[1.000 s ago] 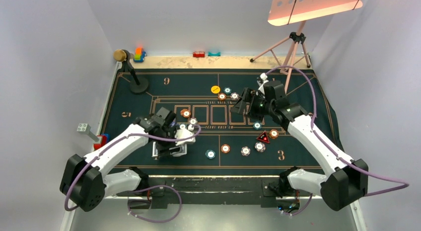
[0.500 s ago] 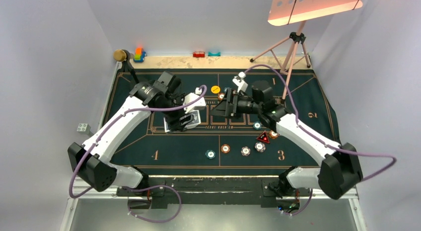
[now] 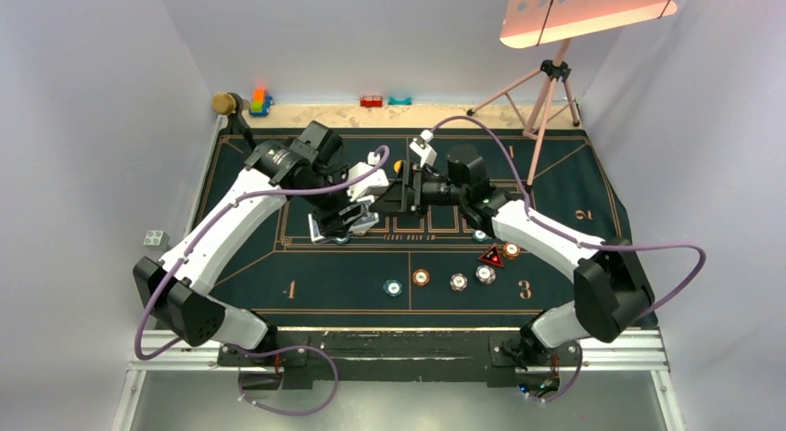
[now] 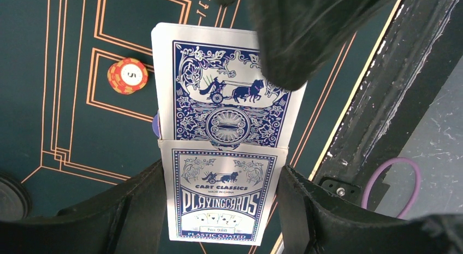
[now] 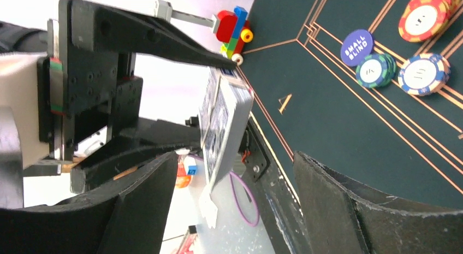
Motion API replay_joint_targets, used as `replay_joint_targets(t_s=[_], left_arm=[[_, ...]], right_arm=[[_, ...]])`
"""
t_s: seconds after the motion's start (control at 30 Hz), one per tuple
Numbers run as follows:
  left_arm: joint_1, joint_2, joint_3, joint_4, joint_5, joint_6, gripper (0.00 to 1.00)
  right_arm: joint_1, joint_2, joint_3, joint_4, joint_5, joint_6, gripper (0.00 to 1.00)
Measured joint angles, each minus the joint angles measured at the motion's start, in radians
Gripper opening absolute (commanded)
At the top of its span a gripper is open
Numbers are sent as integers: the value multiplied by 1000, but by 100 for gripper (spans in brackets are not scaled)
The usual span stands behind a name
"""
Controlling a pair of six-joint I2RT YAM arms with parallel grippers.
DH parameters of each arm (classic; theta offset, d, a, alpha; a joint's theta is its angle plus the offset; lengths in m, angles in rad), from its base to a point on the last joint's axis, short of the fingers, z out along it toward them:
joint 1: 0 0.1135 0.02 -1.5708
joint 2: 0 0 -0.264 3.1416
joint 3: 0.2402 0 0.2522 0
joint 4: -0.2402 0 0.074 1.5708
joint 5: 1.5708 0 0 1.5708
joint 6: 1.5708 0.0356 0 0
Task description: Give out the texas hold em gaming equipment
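Moved: both arms have swung in since a second ago, the left arm from the near-left part of the mat to its middle with the card box, the right arm leftward to meet it.
Left claw: closed on the card box, one finger on each long side.
Card box: blue and white, held above the green felt mat, over the row of outlined rectangles at the mat's middle.
Deck of cards: blue-backed, sticking about halfway out of the box's open end.
Right claw: open, its jaws spread wide, one on each side of the box's card end.
Right claw's finger: covers one corner of the deck in the left wrist view; whether it touches, I cannot tell.
Orange chip: flat on the mat, just beside the deck as seen from the left wrist.
Chip cluster: an orange stack, a teal chip, a blue-and-white chip and a round "small blind" disc, close together on the mat.
Row of chips: spread along the near half of the mat, right of centre.
Red triangular marker: flat on the mat, near the right end of that row.
Yellow button: far centre of the mat, partly hidden by the claws.
Toy blocks: off the mat's edge.
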Motion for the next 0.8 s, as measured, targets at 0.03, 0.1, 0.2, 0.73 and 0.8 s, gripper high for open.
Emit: replay_joint_targets(t_s=[0.03, 0.1, 0.2, 0.73, 0.8], left_arm=[[-2, 1, 3, 0, 0, -3, 0], [-4, 5, 9, 0, 0, -7, 0], [-8, 12, 16, 0, 0, -9, 0], [-11, 25, 44, 12, -1, -34, 0], [-11, 26, 51, 15, -1, -34, 0]], right_arm=[[1, 13, 7, 14, -5, 6, 80], [6, 41, 24, 43, -10, 21, 79], [20, 84, 49, 78, -14, 42, 78], [85, 185, 87, 206, -33, 133, 49], [88, 194, 87, 222, -34, 148, 42]])
